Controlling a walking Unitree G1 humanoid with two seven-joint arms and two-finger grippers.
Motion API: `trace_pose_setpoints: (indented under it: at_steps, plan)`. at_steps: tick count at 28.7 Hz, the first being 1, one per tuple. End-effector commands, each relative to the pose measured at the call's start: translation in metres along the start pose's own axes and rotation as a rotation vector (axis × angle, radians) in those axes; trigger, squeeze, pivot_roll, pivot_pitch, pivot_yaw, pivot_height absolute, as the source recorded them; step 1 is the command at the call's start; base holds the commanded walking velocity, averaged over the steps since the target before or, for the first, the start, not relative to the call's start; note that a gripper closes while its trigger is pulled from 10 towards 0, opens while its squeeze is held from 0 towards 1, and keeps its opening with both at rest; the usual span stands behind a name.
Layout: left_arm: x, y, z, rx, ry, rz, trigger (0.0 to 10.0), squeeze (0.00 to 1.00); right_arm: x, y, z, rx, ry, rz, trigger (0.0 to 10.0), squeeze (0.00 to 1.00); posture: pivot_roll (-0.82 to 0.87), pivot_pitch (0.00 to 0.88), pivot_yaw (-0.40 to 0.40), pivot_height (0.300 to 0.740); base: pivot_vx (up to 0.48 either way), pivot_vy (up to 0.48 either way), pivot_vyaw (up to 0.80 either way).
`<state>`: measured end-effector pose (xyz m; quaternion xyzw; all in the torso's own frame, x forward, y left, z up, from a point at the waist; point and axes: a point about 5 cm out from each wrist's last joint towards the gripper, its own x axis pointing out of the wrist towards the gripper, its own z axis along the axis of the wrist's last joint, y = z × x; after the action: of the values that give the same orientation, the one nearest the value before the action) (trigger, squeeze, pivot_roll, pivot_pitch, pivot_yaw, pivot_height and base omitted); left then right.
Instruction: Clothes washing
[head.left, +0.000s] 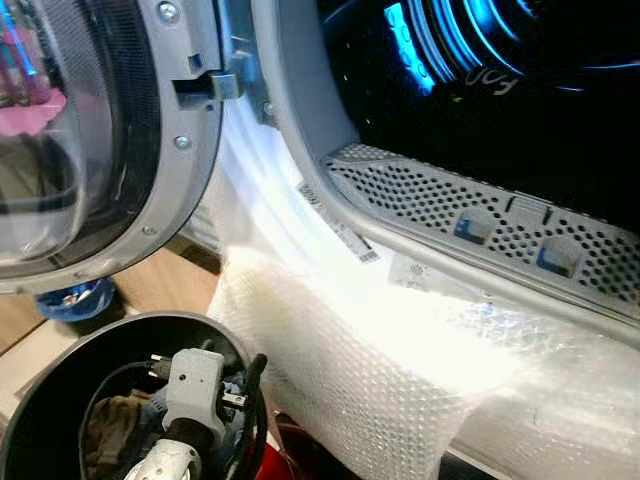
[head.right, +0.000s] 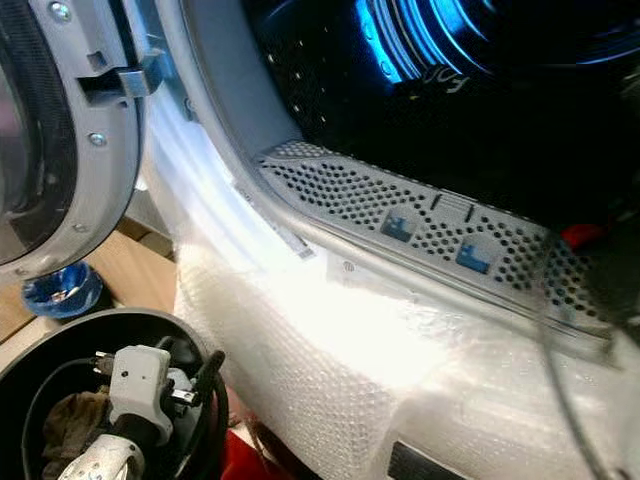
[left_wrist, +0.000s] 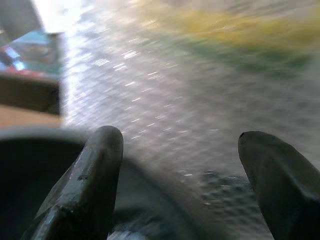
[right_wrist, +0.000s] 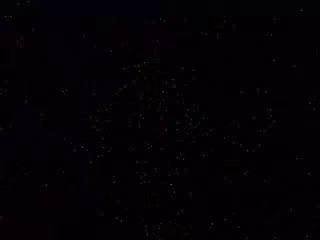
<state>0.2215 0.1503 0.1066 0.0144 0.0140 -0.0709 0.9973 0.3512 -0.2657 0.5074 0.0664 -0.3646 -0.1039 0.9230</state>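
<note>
Bubble wrap (head.left: 340, 370) drapes the washer's front below its open drum (head.left: 480, 90); door (head.left: 90, 140) swung left. Left claw (left_wrist: 180, 180) gapes empty above the black basket (head.left: 60, 400). Right claw's state: can't tell.

Place: home laundry spot | evidence: front-loading washer (head.left: 330, 215) — round door (head.left: 100, 140) swung open, blue-lit drum (head.left: 480, 60) | front wrapped in bubble wrap (head.left: 350, 370) | dark basket (head.left: 60, 390) with clothes — wood floor (head.left: 150, 285)

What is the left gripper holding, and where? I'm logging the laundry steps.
Nothing: the left gripper is open over the dark basket of clothes, its fingers apart and empty.
</note>
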Motion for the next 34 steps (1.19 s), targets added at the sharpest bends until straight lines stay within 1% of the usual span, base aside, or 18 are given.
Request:
trace_pose_setpoints:
  at_steps: [1,4,5,8,10,12,14,15,17,20,22,23,26,29,31,32,33,34]
  plan:
    - [-0.001,-0.003,-0.004,-0.014,0.023,-0.018,10.0,0.00,-0.018,0.010,-0.075,-0.052,0.317,0.068,10.0,1.00,0.06,0.105,0.007,0.740,0.000,0.000,0.00]
    - [-0.001,-0.004,-0.004,-0.014,0.025,-0.022,10.0,0.00,-0.022,0.008,-0.084,-0.054,0.343,0.050,10.0,1.00,0.06,0.105,0.007,0.740,0.000,0.000,0.00]
    - [-0.001,-0.004,-0.004,-0.013,0.029,-0.025,10.0,0.00,-0.022,0.006,-0.085,-0.006,0.322,0.010,10.0,1.00,0.06,0.106,0.008,0.740,0.000,0.000,0.00]
    - [-0.001,-0.003,-0.005,-0.009,0.037,-0.028,10.0,0.00,-0.015,0.003,-0.065,0.016,0.231,-0.030,10.0,1.00,0.07,0.103,0.009,0.740,0.000,0.000,0.00]
    - [-0.001,-0.003,-0.005,-0.007,0.033,-0.027,10.0,0.00,-0.005,0.013,-0.026,0.061,0.040,0.036,10.0,1.00,0.06,0.102,0.007,0.740,0.000,0.000,0.00]
    - [0.000,-0.003,-0.004,-0.007,0.030,-0.026,10.0,0.00,-0.003,0.014,-0.014,0.068,-0.030,0.041,10.0,1.00,0.06,0.102,0.007,0.740,0.000,0.000,0.00]
    - [0.000,-0.002,-0.002,-0.011,0.014,-0.015,10.0,0.00,-0.004,0.002,0.020,0.042,-0.250,-0.071,10.0,1.00,0.07,0.101,0.001,0.740,0.000,0.000,0.00]
    - [0.001,-0.002,-0.002,-0.012,0.011,-0.013,10.0,0.00,-0.005,-0.004,0.024,0.052,-0.289,-0.107,10.0,1.00,0.07,0.101,0.001,0.740,0.000,0.000,0.00]
    - [0.001,-0.002,-0.002,-0.012,0.010,-0.012,10.0,0.00,-0.006,-0.007,0.018,0.065,-0.267,-0.128,10.0,1.00,0.07,0.099,-0.001,0.740,0.000,0.000,0.00]
    - [0.002,-0.004,-0.003,-0.012,0.021,-0.024,10.0,0.00,-0.018,0.005,-0.069,0.001,0.201,-0.039,10.0,1.00,0.07,0.092,0.004,0.740,0.000,0.000,0.00]
    - [0.002,-0.006,-0.004,-0.003,0.032,-0.040,10.0,0.00,-0.031,0.013,-0.105,-0.031,0.362,0.036,10.0,0.95,0.07,0.093,0.005,0.740,0.000,0.000,0.00]
    - [0.003,-0.006,-0.004,-0.001,0.034,-0.042,10.0,0.00,-0.033,0.013,-0.108,-0.042,0.353,0.038,10.0,0.00,0.07,0.093,0.005,0.740,0.000,0.000,0.00]
    - [0.002,-0.005,-0.004,-0.006,0.032,-0.035,10.0,0.00,-0.032,0.014,-0.104,-0.018,0.299,0.034,10.0,0.00,0.07,0.091,0.005,0.740,0.000,0.000,0.00]
    - [0.002,-0.005,-0.005,-0.011,0.035,-0.031,10.0,0.00,-0.020,0.018,-0.076,0.015,0.240,0.117,10.0,0.00,0.06,0.094,0.000,0.740,0.000,0.000,0.00]
    - [0.001,-0.007,-0.006,-0.016,0.039,-0.036,10.0,0.00,-0.016,0.020,-0.062,-0.011,0.203,0.177,10.0,0.00,0.05,0.098,-0.005,0.740,0.000,0.000,0.00]
    - [0.001,-0.010,-0.008,-0.021,0.044,-0.043,10.0,0.00,-0.014,0.024,-0.048,-0.101,0.163,0.270,10.0,0.00,0.04,0.101,-0.008,0.740,0.000,0.000,0.00]
    - [0.001,-0.010,-0.008,-0.021,0.044,-0.043,10.0,0.00,-0.014,0.024,-0.048,-0.101,0.163,0.270,10.0,0.00,0.04,0.101,-0.008,0.740,0.000,0.000,0.00]
    - [0.002,-0.011,-0.008,-0.025,0.046,-0.046,10.0,0.00,-0.013,0.024,-0.041,-0.169,0.136,0.307,10.0,0.00,0.03,0.102,-0.011,0.740,0.000,0.000,0.00]
